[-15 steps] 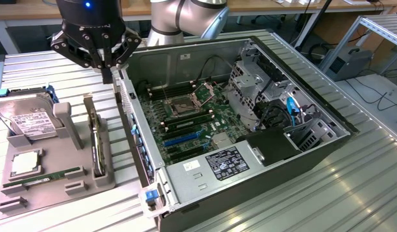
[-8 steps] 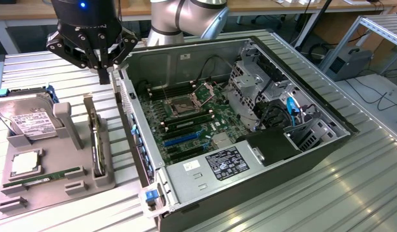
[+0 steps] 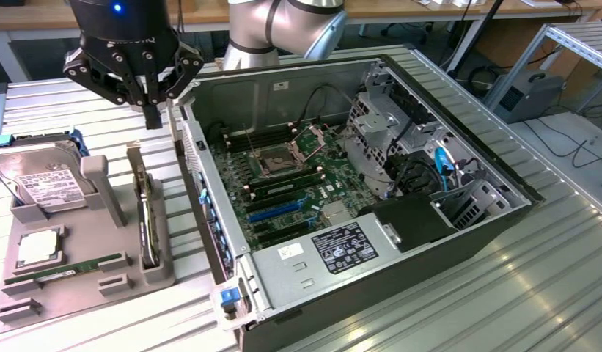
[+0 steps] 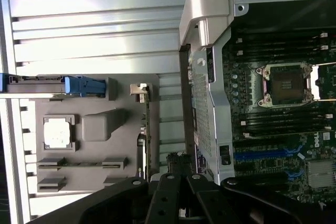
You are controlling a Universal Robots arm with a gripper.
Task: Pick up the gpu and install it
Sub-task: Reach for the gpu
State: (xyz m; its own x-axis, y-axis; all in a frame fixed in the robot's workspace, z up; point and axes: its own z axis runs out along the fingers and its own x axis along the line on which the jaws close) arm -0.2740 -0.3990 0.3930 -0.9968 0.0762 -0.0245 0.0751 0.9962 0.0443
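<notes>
A: Where is the graphics card [image 3: 144,213]?

B: It stands on its long edge in a slot of the grey tray [image 3: 81,292], on the side nearest the open computer case [image 3: 281,99]. It is just beside the case's wall and not inside the case.

A: How many of each thing?

B: One graphics card. On the same tray there is one hard drive [image 3: 45,187] propped upright, one processor chip [image 3: 37,249] lying flat and one memory stick [image 3: 71,269] on its edge. There is one case, lying on its side with the board facing up. Tray and case both sit on the slatted metal counter [image 3: 496,301].

A: And the fingers [image 3: 152,110]?

B: Closed — pressed together with nothing between them. They hold nothing and touch nothing. They hang in the air beside the middle of the card, above the narrow gap between tray and case.

A: The arm's pose?

B: The arm [image 3: 281,29] comes in from the counter's far edge, behind the case. Its wrist is turned straight down — the fingers point at the counter, clear above the card's top edge.
</notes>
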